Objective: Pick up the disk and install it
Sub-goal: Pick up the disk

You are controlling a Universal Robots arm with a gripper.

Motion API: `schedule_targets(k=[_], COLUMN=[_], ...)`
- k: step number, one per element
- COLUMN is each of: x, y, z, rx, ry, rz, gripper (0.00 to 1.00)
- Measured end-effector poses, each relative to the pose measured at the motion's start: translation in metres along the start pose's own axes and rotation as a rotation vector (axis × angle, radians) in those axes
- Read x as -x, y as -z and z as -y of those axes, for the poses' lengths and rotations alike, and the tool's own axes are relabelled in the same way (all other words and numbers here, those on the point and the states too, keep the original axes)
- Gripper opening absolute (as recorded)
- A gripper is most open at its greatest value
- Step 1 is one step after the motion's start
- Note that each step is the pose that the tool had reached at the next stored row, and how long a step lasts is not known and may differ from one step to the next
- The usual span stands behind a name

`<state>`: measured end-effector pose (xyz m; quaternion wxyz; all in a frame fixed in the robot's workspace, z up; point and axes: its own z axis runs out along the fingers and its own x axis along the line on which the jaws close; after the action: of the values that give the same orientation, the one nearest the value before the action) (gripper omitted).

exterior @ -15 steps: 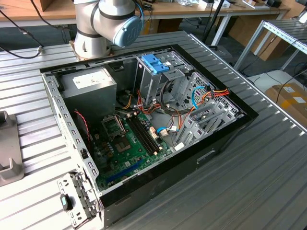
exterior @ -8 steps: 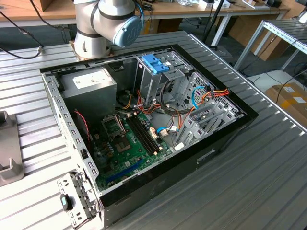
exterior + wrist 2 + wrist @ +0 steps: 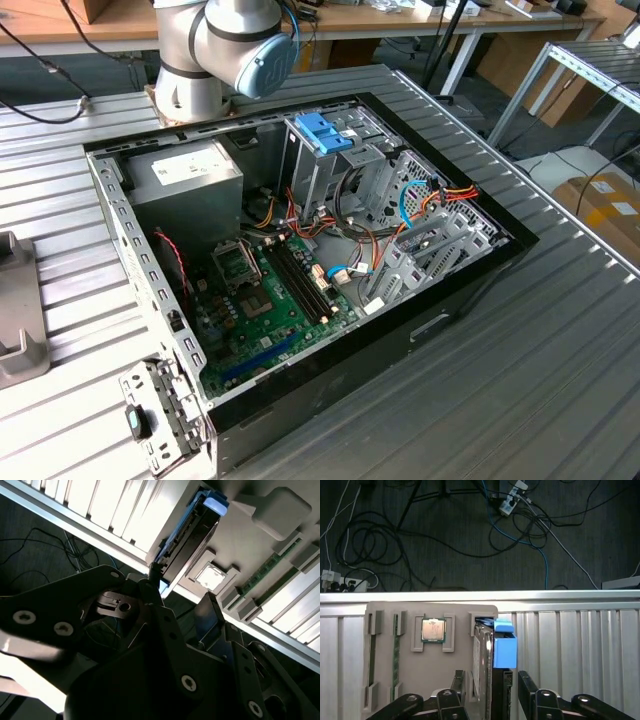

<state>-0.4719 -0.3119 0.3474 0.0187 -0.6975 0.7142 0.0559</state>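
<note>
The disk (image 3: 483, 655) stands on edge in a slot of a grey holder tray (image 3: 435, 680), its light-blue carrier (image 3: 504, 645) facing one side. In the second wrist view the disk (image 3: 190, 535) runs away from the gripper, with its blue end farthest. My gripper (image 3: 492, 687) is open, with one dark finger on each side of the disk's near end. The fingertips (image 3: 155, 572) reach about level with that end, and I cannot tell whether they touch it. The gripper (image 3: 182, 587) holds nothing.
The tray also carries a processor chip (image 3: 433, 630) and memory sticks (image 3: 396, 650). It sits at the ribbed table's edge (image 3: 520, 597), with cables on the floor beyond. In the exterior view an open computer case (image 3: 460, 300) holds a drive cage with a blue-handled carrier (image 3: 325, 132), beside the arm's base (image 3: 220, 50).
</note>
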Motion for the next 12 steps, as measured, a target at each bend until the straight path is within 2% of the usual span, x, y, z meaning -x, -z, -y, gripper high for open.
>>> schedule_targets(k=[6, 12], x=[0.0, 0.0038], y=[-0.0017, -0.0039], z=[-0.0018, -0.0025], rx=[0.0001, -0.0001], ry=[0.0, 0.0], rz=[0.0, 0.0001], gripper=[0.54, 0.54])
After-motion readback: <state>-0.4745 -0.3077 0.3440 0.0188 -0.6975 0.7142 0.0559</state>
